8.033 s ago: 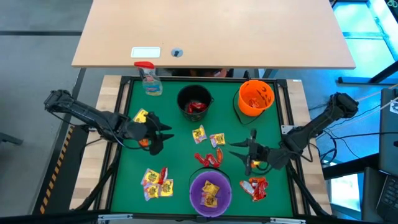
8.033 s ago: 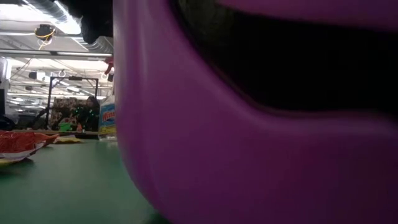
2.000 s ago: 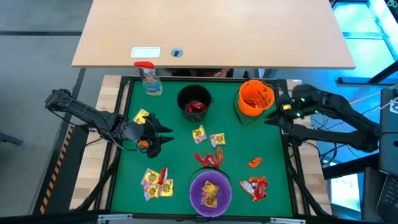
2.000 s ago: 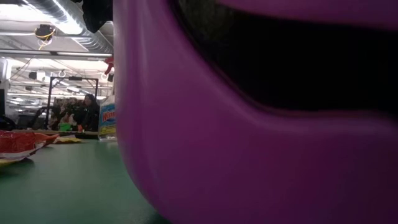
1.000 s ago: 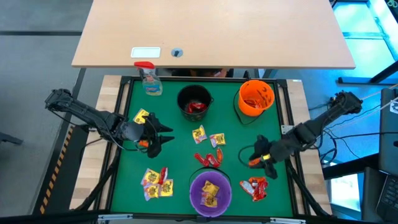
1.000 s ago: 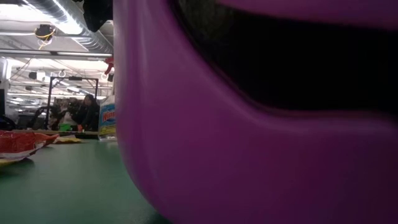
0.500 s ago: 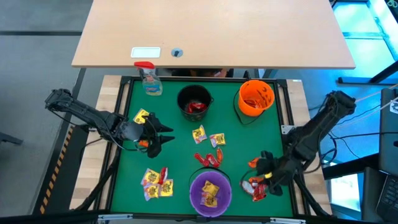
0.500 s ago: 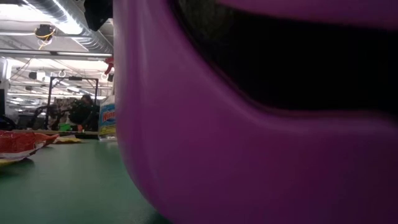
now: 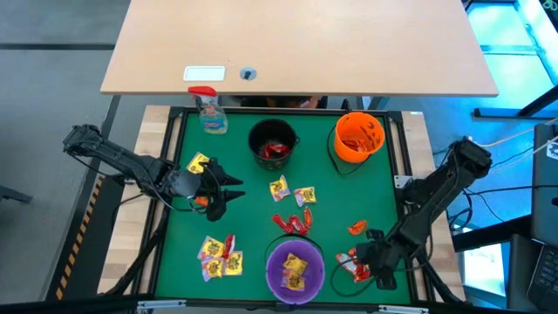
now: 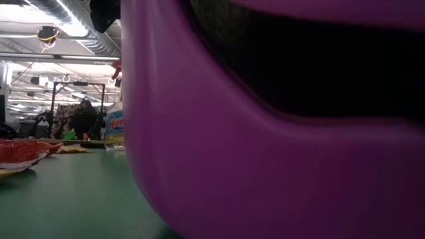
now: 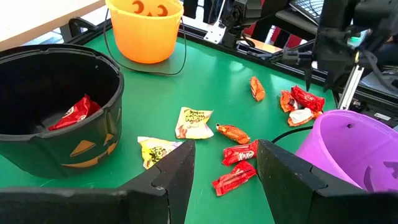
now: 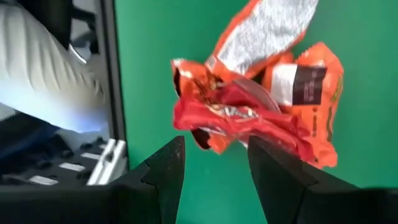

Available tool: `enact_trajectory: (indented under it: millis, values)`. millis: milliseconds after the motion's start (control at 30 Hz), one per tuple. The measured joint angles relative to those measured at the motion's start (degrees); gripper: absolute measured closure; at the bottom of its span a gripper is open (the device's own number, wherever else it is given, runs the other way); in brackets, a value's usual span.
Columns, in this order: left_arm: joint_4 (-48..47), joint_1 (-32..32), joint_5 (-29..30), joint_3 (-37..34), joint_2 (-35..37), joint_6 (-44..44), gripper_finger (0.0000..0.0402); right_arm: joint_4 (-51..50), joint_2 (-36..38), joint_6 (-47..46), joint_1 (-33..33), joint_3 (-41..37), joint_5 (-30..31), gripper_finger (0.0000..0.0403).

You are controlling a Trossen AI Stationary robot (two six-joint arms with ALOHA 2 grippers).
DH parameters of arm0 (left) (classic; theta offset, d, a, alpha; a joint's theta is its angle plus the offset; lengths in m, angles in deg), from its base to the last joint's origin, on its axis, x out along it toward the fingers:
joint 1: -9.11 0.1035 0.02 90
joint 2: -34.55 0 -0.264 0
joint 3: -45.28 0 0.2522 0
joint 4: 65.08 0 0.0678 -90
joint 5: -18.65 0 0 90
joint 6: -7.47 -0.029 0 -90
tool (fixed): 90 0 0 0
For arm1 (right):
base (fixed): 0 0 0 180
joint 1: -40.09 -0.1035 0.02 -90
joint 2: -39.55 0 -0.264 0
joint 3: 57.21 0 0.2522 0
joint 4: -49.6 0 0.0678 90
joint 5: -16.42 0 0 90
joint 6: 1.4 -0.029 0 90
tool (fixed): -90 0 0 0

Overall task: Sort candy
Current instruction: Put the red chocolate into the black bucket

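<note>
While the left gripper [image 9: 228, 193] waits open and empty over the mat's left side, facing the candy in the middle, the right gripper [image 9: 359, 264] is low at the front right corner, poised at the red-and-orange pile [image 9: 356, 262]. Its fingers [image 12: 163, 175] stand part open with nothing between them; in the right wrist view the pile [image 12: 261, 106] lies just ahead of the tips, apart from them, so no grip is made yet. That pile is a crumpled heap of several wrappers, with a red packet across its front lying roughly crosswise to the fingers' line, which suits a straight-in pinch. The right arm is plainly the nearer one; the left is well apart from this pile. 1 loose orange packet [image 9: 357, 228] lies just behind the pile, farther up the mat. Other candy lies near the centre and front left, and some already sits in the black bucket [image 9: 273, 144], orange bucket [image 9: 359, 136] and purple bowl [image 9: 295, 267]. My guess is the next move is a short advance onto the red packet, with a risk of snagging 2 wrappers at once.
</note>
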Motion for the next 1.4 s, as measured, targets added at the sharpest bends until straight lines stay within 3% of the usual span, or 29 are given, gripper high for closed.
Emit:
enact_trajectory:
  millis: [433,933,1200,1400]
  values:
    - [0.0,0.0,0.0,0.0,0.0,0.2,0.0239,-8.2,-0.8,4.7,0.1,0.0,5.5,0.0230]
    - [0.0,0.0,0.1,0.0,0.0,1.6,0.0239,-6.1,-0.8,4.9,0.1,0.0,5.5,0.0230]
    - [0.0,0.0,0.2,0.0,0.0,1.9,0.0239,-6.7,-0.8,4.3,0.2,0.0,10.3,0.0230]
    - [0.0,0.0,0.2,0.0,0.0,1.9,0.0239,-6.7,-0.8,2.5,0.2,0.0,10.6,0.0230]
